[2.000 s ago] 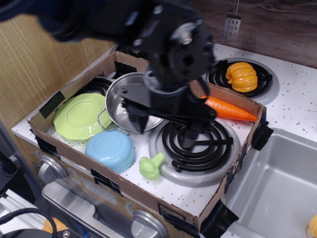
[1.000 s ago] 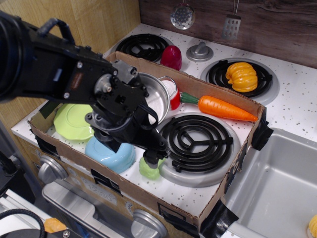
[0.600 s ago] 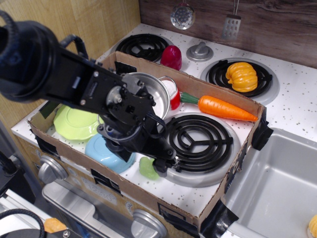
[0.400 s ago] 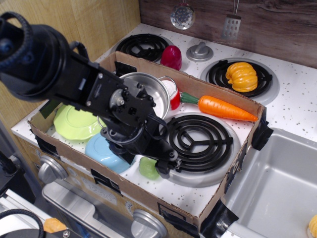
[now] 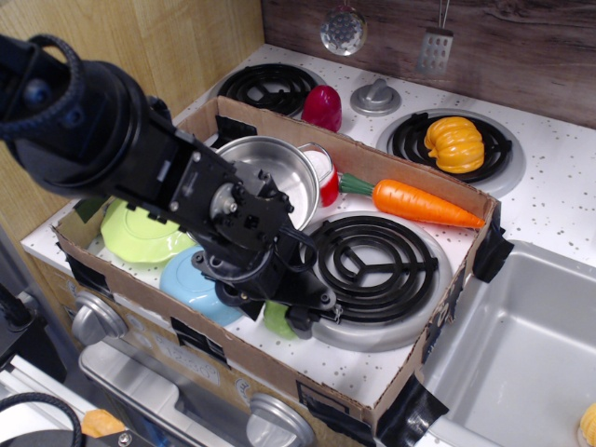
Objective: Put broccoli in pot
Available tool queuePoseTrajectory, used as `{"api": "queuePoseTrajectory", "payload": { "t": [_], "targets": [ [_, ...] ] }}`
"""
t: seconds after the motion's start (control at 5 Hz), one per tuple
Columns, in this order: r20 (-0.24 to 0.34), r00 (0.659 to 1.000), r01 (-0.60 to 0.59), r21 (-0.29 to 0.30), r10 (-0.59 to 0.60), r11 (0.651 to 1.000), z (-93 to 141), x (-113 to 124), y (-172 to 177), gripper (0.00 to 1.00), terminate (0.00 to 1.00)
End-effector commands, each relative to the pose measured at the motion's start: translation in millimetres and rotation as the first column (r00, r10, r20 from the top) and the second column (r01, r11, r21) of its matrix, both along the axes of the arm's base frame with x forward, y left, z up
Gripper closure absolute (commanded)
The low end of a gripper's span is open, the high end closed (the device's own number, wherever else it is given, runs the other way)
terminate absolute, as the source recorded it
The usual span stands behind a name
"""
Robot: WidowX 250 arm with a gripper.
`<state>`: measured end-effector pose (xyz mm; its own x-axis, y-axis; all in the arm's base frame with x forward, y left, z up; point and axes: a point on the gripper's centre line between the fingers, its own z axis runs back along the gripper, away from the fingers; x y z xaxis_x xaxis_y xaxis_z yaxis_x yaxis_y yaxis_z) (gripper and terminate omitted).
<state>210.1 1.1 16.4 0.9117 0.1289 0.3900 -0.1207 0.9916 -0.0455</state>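
Nearest me, the tool (image 5: 284, 315) is pressed low on the speckled counter (image 5: 372, 358) inside the cardboard box (image 5: 307, 372), and the broccoli (image 5: 276, 322) sits right under it, only a sliver of pale green showing past the black fingers. I cannot tell whether the jaws are apart or clamped on it; the wrist hides the tips. That is the worry: if the fingers sit on the lumpy head rather than around it, the toy could squirt sideways toward the box's front wall just below the tool, or wedge against the burner coil (image 5: 372, 265) touching it on the right. Just left of the tool the light-blue bowl (image 5: 191, 284) lies close under the arm, so a careless lift might drag it. Beyond the tool, up and slightly left, the steel pot (image 5: 270, 172) waits open and empty, with a red-and-white cup (image 5: 321, 172) tight against its right side; a low carry could clip the pot's rim. Farther right lies the carrot (image 5: 419, 203), well clear.
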Motion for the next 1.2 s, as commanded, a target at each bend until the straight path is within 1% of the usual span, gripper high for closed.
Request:
{"api": "queuePoseTrajectory", "payload": {
  "t": [0.0, 0.2, 0.4, 0.6, 0.8, 1.0],
  "targets": [
    [0.031, 0.999, -0.017, 0.051, 0.015, 0.999, 14.0, 2.2, 0.2, 1.0, 0.0],
    [0.035, 0.999, -0.02, 0.098, 0.016, 0.995, 34.3, 4.1, 4.8, 1.0, 0.0],
    [0.033, 0.999, -0.015, 0.17, 0.009, 0.985, 71.2, 12.5, 18.8, 1.0, 0.0],
    [0.042, 0.998, 0.024, 0.229, -0.035, 0.973, 99.4, 31.9, 43.4, 1.0, 0.0],
    [0.064, 0.993, 0.08, 0.27, -0.101, 0.959, 111.1, 57.0, 69.0, 1.0, 0.0],
    [0.21, 0.964, 0.091, 0.323, -0.165, 0.942, 105.9, 80.6, 83.8, 1.0, 0.0]
  ]
}}
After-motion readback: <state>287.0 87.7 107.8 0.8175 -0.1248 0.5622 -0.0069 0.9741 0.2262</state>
